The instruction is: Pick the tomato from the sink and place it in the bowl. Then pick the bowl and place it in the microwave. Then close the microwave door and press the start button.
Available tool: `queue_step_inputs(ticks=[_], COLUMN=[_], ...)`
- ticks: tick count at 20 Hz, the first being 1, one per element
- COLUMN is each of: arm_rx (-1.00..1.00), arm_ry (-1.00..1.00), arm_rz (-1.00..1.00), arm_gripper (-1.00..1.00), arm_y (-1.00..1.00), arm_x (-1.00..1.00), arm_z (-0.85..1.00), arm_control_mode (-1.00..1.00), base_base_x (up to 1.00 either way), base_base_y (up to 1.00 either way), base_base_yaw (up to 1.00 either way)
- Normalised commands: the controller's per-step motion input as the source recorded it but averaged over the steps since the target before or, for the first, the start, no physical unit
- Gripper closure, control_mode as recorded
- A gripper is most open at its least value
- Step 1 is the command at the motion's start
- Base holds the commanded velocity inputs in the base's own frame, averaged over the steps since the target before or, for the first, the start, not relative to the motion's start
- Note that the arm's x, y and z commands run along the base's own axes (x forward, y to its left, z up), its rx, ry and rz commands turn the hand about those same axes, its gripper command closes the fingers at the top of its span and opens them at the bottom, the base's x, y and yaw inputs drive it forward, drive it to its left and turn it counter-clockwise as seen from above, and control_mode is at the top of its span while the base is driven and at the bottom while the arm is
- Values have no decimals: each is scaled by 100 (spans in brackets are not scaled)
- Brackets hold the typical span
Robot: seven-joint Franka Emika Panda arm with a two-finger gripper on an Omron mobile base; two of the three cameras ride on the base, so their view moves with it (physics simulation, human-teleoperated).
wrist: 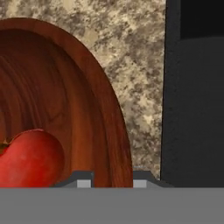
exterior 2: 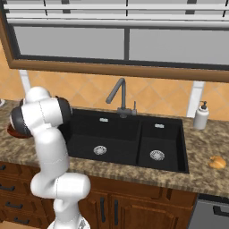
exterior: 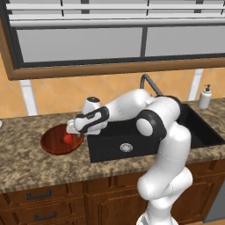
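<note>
- Okay, gripper (exterior: 72, 127) sits low over the right edge of the bowl (exterior: 52, 144), arm reaching left across the sink (exterior: 110, 141).
- Hand view: gripper (wrist: 111, 181) straddles the bowl (wrist: 57, 87) rim, one fingertip (wrist: 84, 183) on the inside, the other on the counter (wrist: 135, 65) side.
- Jaws are narrowed with the rim between them; can't tell if the tips actually touch the wood, so can't tell if it's gripped.
- Tomato (exterior: 68, 139) lies inside the bowl, toward its right side, just under the gripper.
- Hand view: tomato (wrist: 28, 159) rests on the bowl floor, close to the inner fingertip, apart from the rim.
- Bowl stands upright on the counter (exterior: 26, 163), just beside the sink's left edge, not touching it.
- Hand view: strip of speckled counter between the bowl rim and the sink (wrist: 192, 109) wall.
- Right base view: arm hides most of the bowl (exterior 2: 10, 130); a dark red sliver shows at the left edge.
- Sink (exterior 2: 120, 134) is a black double basin, with a steel drain (exterior: 126, 147) in the left one.
- Faucet (exterior 2: 117, 94) stands at the sink's back edge, centred.
- Soap bottle (exterior 2: 201, 115) is upright on the counter at the sink's back right corner.
- Small orange item (exterior 2: 218, 162) sits on the counter right of the sink, near the front edge; can't tell what it is.
</note>
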Motion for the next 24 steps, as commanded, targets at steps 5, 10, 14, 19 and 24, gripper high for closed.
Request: queue_step_inputs(ticks=[5,10,14,19,24], arm_rx=[7,13,1,-2,0], arm_ry=[2,1,0,0,-3], arm_rz=[-13,-18,-24,-31,-42], arm_gripper=[100,100,100,100,100], arm_y=[-33,-20,-26,-48,-65], arm_x=[-2,-8,-29,-37,-41], arm_z=[38,44,76,75,63], arm_control_mode=[-100,-100,-100,-100,-100], base_base_x=[0,0,0,0,0], base_base_y=[0,0,0,0,0], base_base_yaw=[0,0,0,0,0])
